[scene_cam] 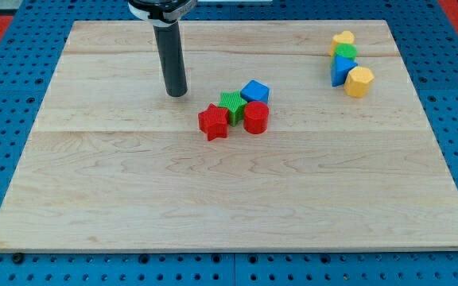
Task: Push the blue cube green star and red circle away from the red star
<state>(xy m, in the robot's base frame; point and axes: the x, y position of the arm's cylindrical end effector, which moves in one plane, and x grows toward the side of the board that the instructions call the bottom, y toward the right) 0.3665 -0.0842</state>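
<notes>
Hand absent; my tip (177,93) rests on worktop (133,206), holding nothing, upper-left of the cluster. Red star (213,121) touches green star (232,106); blue cube (254,90), red circle (256,117) just beyond. Best to wedge between the stars, pushing rightward.

bright, even overhead light — soft short shadows, sharp focus, no glare

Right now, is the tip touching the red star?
No, my tip stands apart from the red star, toward the view's upper left, with bare board between them.
</notes>
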